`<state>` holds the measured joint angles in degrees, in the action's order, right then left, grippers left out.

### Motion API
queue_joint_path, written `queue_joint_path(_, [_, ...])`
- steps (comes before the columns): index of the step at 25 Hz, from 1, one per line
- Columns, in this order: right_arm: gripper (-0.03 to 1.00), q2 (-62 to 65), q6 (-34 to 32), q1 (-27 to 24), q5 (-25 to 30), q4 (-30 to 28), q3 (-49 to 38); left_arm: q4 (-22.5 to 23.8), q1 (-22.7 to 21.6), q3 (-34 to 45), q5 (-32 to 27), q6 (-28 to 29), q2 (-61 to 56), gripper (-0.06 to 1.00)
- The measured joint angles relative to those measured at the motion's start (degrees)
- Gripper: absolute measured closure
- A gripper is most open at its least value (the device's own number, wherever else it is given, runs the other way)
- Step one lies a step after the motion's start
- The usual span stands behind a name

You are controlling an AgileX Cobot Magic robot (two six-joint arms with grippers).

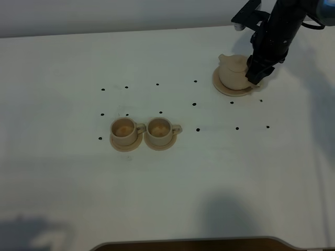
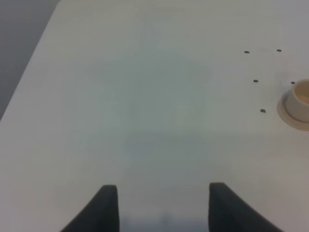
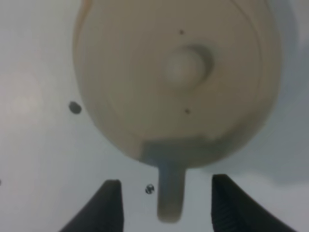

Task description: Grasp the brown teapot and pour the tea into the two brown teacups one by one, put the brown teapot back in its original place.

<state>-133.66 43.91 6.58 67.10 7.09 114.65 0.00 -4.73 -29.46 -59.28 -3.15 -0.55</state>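
Note:
The brown teapot (image 1: 233, 72) stands upright on its round tan saucer (image 1: 226, 91) at the back right of the table. My right gripper (image 1: 255, 78) is just above the teapot's right side. In the right wrist view the teapot (image 3: 174, 72) fills the frame, and its loop handle (image 3: 170, 198) lies between the open fingers of my right gripper (image 3: 165, 183), not touching them. The two brown teacups (image 1: 124, 128) (image 1: 159, 127) stand side by side on their saucers at centre left. My left gripper (image 2: 161, 186) is open and empty over bare table, with one teacup (image 2: 300, 99) at the frame's edge.
Small black dots (image 1: 194, 104) mark the white table (image 1: 209, 172) in a grid between the teapot and the cups. A dark edge (image 1: 188, 244) runs along the table's front. The left arm does not show in the exterior high view.

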Motion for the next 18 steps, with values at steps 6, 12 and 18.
queue_joint_path(6, [0.54,-0.6,-0.5,0.5,0.8,-2.7,0.3,0.0,0.0,0.0,0.0,0.0,0.0,0.49])
queue_joint_path(12, [0.54,-2.0,-0.7,0.5,-0.6,-3.6,0.3,0.0,0.0,0.0,0.0,0.0,0.0,0.49])
queue_joint_path(18, [0.55,-2.0,-1.6,0.5,-1.3,-3.9,0.3,0.0,0.0,0.0,0.0,-0.1,0.0,0.49])
